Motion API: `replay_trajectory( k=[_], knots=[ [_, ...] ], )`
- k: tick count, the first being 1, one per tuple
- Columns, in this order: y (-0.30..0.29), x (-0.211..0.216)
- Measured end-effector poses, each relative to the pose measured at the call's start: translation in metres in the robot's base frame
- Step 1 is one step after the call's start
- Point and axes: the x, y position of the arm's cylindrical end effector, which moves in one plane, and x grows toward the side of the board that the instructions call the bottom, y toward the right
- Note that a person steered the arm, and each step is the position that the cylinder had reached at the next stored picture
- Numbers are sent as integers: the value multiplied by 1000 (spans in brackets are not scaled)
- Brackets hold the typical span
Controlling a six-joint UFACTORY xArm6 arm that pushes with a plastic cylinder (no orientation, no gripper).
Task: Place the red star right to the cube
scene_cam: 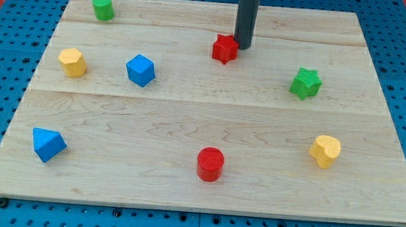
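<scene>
The red star (225, 48) lies at the top middle of the wooden board (205, 179). The blue cube (140, 70) sits to its left and a little lower, well apart from it. My tip (242, 46) stands just right of the red star, touching or almost touching its upper right side. The dark rod rises straight up out of the view's top.
A green cylinder (103, 8) is at top left, a yellow block (72, 62) left of the cube, a blue triangular block (47, 145) at bottom left. A red cylinder (210, 164) is at bottom middle, a green star (305, 83) at right, a yellow heart-like block (325, 151) at lower right.
</scene>
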Motion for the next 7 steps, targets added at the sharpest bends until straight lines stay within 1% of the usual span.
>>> replay_trajectory(
  k=[1,2,3,4,5,6,7],
  knots=[
    [4,-5],
    [-13,-34],
    [-82,-11],
    [-63,2],
    [-57,-29],
    [-17,-52],
    [-17,-18]
  ],
)
